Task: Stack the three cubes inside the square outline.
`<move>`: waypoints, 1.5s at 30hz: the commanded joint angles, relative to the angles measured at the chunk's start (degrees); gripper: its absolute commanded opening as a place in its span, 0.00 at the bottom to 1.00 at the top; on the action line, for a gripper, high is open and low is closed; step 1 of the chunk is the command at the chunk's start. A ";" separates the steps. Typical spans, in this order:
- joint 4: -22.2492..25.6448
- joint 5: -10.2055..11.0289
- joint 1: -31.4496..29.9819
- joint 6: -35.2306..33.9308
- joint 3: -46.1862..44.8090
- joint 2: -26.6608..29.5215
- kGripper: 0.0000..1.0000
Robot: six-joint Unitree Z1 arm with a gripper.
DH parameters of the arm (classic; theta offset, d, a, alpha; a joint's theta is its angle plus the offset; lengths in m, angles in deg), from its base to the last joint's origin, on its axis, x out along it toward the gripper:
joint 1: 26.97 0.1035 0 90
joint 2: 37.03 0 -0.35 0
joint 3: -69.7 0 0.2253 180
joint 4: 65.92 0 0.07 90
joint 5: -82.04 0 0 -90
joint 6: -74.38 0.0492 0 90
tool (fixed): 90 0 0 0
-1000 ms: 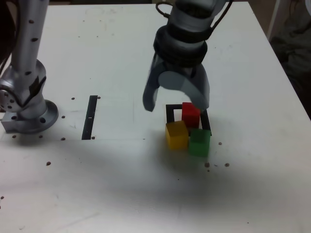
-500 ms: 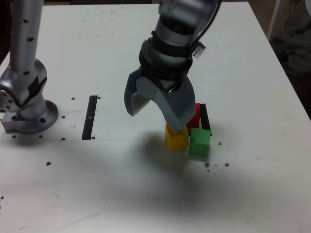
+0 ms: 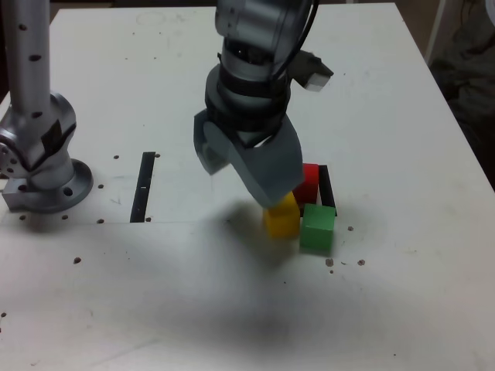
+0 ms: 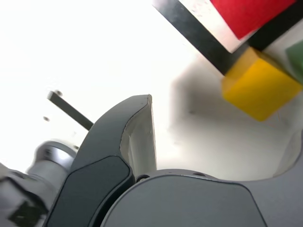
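From where I stood, the fingers [image 3: 247,164] were spread wide, with nothing pinched between them, and they hung above the bench [image 3: 155,301], tilted over. The yellow cube [image 3: 282,219] lay nearest to them: in the exterior view it showed just below the lower fingertip, which hid a part of its top. The wrist view put that cube out ahead of the fingers and outside their grasp, its far corner poking over a corner of the square outline [image 3: 328,190].

The red cube [image 3: 307,184] sat beyond the yellow one, just to the right of the same fingertip in the exterior view, and it stood within the black lines of the outline. The green cube [image 3: 317,228] was below and to the right of that fingertip in the exterior view, beside the yellow cube. All three rested on the bench, none on top of another. Much of the outline was hidden behind the fingers. Well off to the fingers' left in the exterior view, a narrow black strip [image 3: 143,187] lay flat on the bench.
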 commanded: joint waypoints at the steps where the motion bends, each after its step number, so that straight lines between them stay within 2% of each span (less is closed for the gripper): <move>1: 0.43 0.65 -0.22 0.75 0.13 0.14 1.00; 5: 0.88 1.56 -0.58 2.00 0.67 0.55 1.00; 18: 0.58 1.33 -2.84 2.94 0.73 -0.65 0.99; 31: -5.69 -0.87 -4.53 4.84 -1.40 -5.01 0.99; 45: -7.35 -1.31 -4.61 6.77 -1.85 -5.57 0.93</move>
